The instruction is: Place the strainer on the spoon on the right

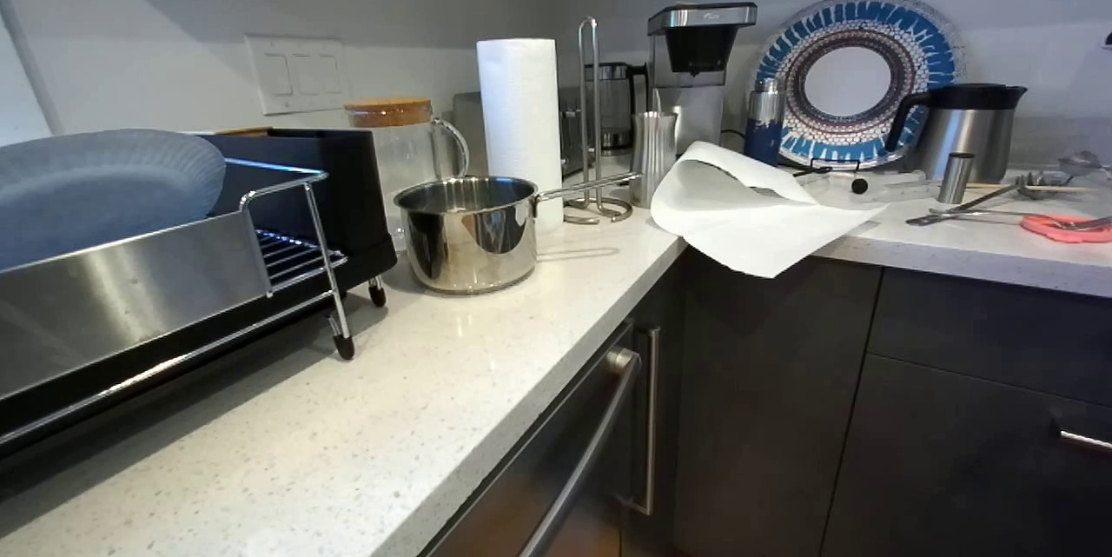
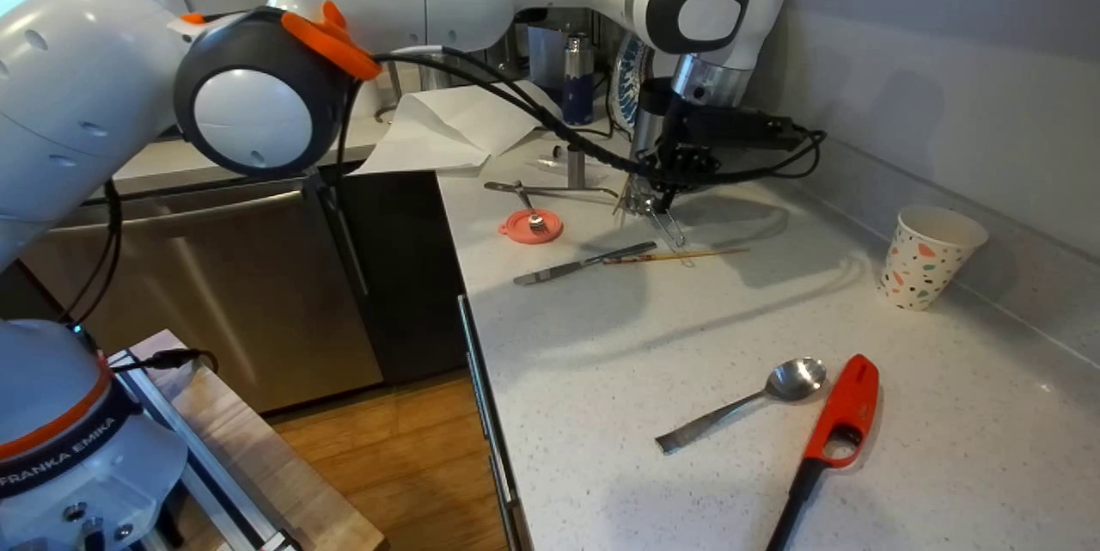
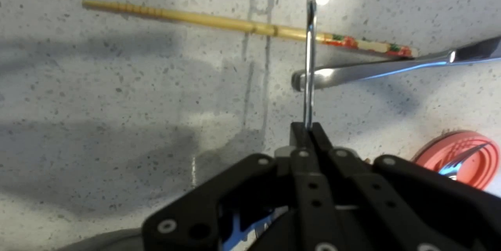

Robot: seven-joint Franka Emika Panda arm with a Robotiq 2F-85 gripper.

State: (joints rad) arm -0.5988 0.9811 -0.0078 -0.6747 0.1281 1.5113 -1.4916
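My gripper (image 3: 308,125) is shut on a thin metal wire loop, the handle of the strainer (image 3: 310,65), which points away from the fingers in the wrist view. In an exterior view the gripper (image 2: 650,205) holds the strainer (image 2: 673,233) low over the counter's far part, and the loop's shadow lies apart from it. The strainer's bowl is mostly hidden by the fingers there; in an exterior view what looks like its mesh bowl (image 1: 1080,162) shows at the right edge. The spoon (image 2: 792,381) lies on the near counter, bowl toward the wall, well away from the gripper.
A red lighter (image 2: 846,418) lies beside the spoon. A paper cup (image 2: 928,263) stands by the wall. A chopstick (image 3: 203,20) and a knife (image 3: 352,74) lie under the gripper. A pink lid (image 2: 531,226) with a fork, a metal cylinder (image 2: 576,166) and white paper (image 2: 455,130) are farther back.
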